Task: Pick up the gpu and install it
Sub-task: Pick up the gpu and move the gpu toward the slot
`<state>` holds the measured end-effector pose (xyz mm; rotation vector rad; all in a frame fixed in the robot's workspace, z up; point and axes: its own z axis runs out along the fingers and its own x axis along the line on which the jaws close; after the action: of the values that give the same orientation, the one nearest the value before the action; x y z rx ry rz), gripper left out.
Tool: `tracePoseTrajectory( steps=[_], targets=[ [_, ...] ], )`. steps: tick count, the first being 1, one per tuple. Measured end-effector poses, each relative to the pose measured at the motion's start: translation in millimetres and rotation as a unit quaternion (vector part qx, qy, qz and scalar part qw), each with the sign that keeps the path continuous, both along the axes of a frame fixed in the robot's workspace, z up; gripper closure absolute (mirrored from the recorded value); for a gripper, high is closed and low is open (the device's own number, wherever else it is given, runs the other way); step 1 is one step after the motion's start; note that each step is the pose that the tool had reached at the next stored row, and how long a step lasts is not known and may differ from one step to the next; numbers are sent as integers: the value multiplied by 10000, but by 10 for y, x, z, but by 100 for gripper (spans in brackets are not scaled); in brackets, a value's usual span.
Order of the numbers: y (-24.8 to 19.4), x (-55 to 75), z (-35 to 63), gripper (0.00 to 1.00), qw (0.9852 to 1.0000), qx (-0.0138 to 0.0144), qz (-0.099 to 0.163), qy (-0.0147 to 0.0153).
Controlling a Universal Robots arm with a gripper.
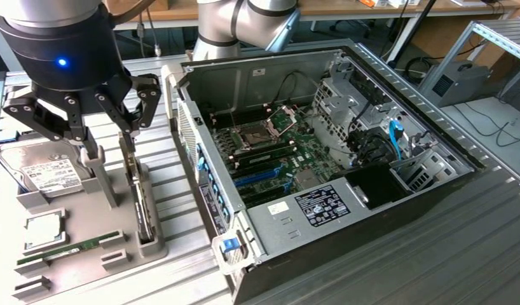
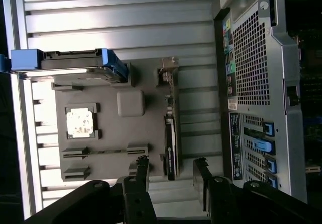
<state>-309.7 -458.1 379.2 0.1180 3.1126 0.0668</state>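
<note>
1. The black multi-link gripper (image 1: 107, 147) (image 2: 172, 159) on the arm hangs over the grey moulded parts holder (image 1: 90, 219) (image 2: 146, 131), at the exterior view's left.
2. Tool state: released. The two fingers (image 2: 143, 176) stand apart with a gap between them and grasp nothing.
3. The gpu (image 1: 143, 203) (image 2: 171, 138), a flat dark circuit card, stands on edge in a slot of the holder, on the side nearest the open grey metal computer case (image 1: 269, 219) (image 2: 261, 83).
4. In the wrist view, the card shows edge-on. One end of it lines up with the gap between the fingers. Contact between fingers and card cannot be confirmed.
5. The holder also carries:
   - a silver boxy hard drive with a white label (image 1: 48, 170);
   - a square silver processor chip (image 1: 44, 229) (image 2: 79, 122);
   - a long narrow green memory stick (image 1: 69, 246).
6. The case lies on its side on the ribbed metal table (image 1: 447, 254), just beside the holder, with the green motherboard (image 1: 269, 152) exposed.
</note>
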Motion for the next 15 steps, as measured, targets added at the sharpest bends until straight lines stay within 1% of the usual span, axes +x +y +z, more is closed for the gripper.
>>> tracePoseTrajectory(
  steps=[15],
  targets=[
    [0, 0, -51, 52, 10000, 0, 0, 0]
  ],
)
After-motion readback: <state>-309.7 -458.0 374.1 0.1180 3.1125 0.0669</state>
